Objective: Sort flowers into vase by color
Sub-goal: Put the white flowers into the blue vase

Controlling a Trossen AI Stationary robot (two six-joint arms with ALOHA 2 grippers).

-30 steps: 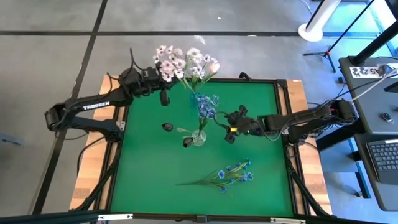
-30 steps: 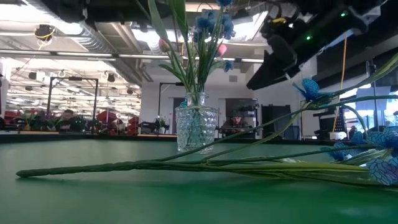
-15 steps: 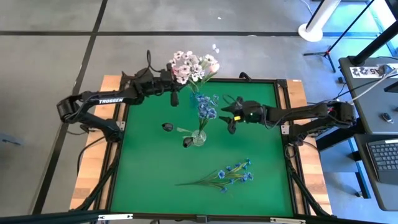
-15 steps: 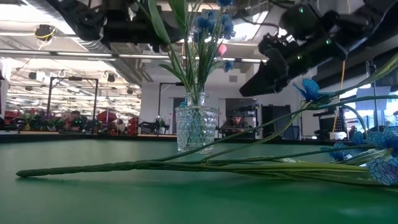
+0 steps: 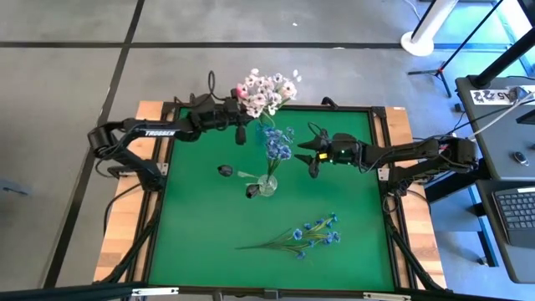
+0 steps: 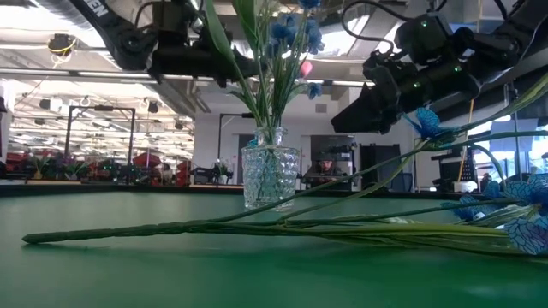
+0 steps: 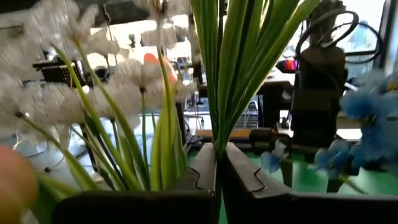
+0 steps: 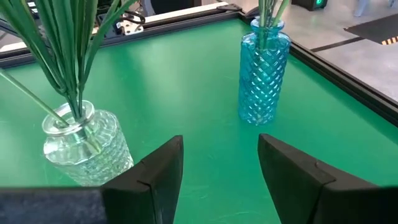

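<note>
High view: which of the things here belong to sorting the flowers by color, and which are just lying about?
Part of the job:
white and pink bunch, in the left gripper's shut jaws
blue spray lying on the mat
standing blue blossoms
standing dark flower heads
clear vase
blue vase
right gripper, jaws open

Lying about:
laptop, off the table

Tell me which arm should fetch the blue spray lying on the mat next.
Right. Its gripper is open and empty, while the left gripper is shut on the white flowers. The blue spray lies nearer the right arm's side.
</note>
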